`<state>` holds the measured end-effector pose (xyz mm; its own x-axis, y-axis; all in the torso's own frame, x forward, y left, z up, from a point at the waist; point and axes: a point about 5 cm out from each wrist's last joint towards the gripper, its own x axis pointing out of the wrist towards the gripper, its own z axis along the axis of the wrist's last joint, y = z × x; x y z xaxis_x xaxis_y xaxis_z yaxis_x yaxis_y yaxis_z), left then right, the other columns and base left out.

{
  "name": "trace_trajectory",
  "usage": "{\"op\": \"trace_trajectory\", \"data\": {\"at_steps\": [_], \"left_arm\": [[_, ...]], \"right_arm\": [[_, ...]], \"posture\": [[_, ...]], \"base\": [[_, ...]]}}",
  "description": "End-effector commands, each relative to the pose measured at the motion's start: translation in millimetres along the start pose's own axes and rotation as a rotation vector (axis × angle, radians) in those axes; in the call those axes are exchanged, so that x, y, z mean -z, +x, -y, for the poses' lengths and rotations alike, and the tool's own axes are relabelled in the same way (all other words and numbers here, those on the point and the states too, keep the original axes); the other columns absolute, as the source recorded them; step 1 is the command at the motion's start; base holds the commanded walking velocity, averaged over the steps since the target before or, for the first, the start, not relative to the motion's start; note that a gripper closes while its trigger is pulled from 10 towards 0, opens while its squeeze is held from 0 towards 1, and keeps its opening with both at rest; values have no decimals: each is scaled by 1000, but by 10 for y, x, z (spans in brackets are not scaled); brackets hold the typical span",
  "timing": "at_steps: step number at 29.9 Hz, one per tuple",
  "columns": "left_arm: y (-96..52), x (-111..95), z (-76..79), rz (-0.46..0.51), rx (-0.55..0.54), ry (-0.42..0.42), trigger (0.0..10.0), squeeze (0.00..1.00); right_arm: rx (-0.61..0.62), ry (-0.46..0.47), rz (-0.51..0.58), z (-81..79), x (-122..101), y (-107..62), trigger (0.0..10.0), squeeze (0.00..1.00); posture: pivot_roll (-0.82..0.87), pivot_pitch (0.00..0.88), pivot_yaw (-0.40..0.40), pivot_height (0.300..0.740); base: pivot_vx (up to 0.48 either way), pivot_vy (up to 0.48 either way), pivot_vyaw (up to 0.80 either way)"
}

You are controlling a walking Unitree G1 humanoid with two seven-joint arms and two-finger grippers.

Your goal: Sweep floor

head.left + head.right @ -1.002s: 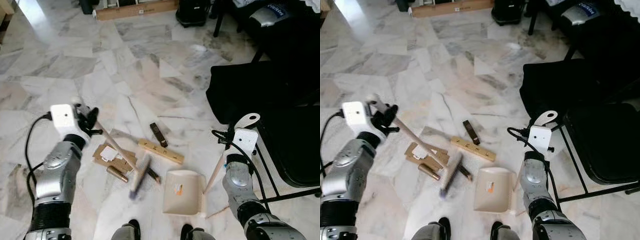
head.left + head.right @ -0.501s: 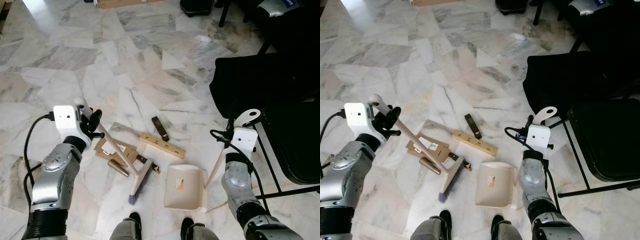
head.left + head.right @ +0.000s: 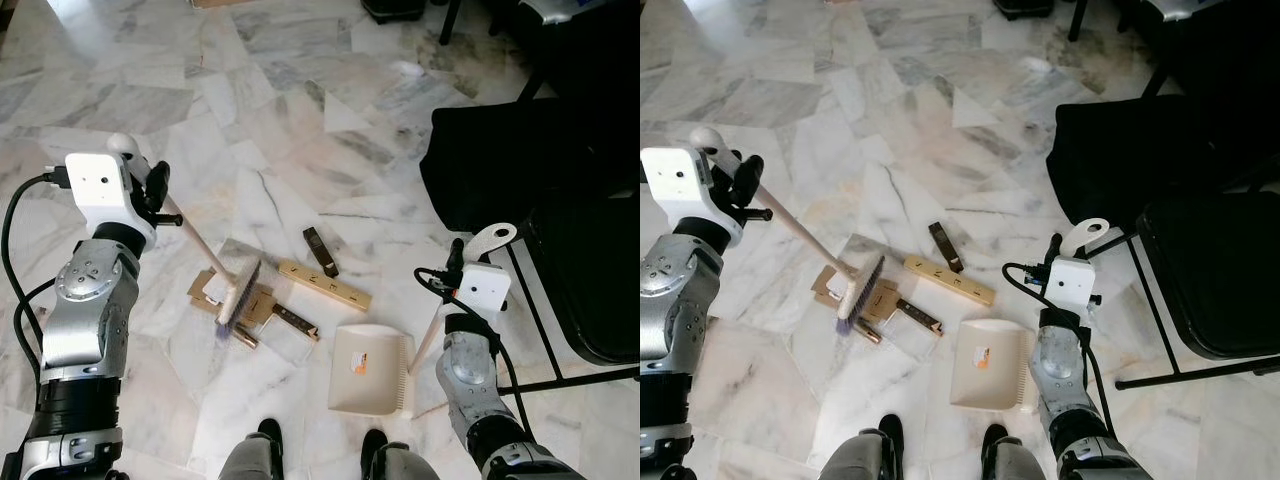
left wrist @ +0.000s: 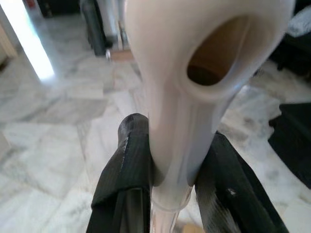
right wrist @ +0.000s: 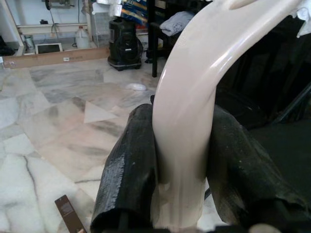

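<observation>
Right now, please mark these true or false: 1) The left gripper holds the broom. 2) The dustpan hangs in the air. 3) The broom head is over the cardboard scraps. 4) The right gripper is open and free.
1) True: the left gripper is shut on the broom handle.
2) False: the dustpan lies on the floor.
3) True: the broom head is over the cardboard scraps.
4) False: the right gripper is shut on the dustpan handle.

Glossy veined marble floor (image 3: pixel 300 120), smooth cream plastic dustpan (image 3: pixel 372 370), pale wooden block (image 3: pixel 324 285), matt brown cardboard scraps (image 3: pixel 205 290)
</observation>
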<state>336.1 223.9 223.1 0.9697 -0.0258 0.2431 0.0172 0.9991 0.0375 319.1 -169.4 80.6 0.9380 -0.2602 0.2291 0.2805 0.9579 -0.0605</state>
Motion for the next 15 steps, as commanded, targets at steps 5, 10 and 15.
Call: {"op": "trace_trajectory", "data": {"at_steps": [5,10,15], "left_arm": [[23,302,165,-132,100,13,10000,0],[6,409,409,-189,228,-3,10000,0],[-32,422,527,-205,316,-102,10000,0]], "right_arm": [[1,-34,-237,63,434,-395,10000,0],[13,-41,-229,141,442,-412,10000,0],[18,-45,-231,161,448,-418,10000,0]], "posture": [[186,332,65,740],[171,334,62,740],[172,333,59,740]], "base": [[0,0,0],[0,0,0],[0,0,0]]}}
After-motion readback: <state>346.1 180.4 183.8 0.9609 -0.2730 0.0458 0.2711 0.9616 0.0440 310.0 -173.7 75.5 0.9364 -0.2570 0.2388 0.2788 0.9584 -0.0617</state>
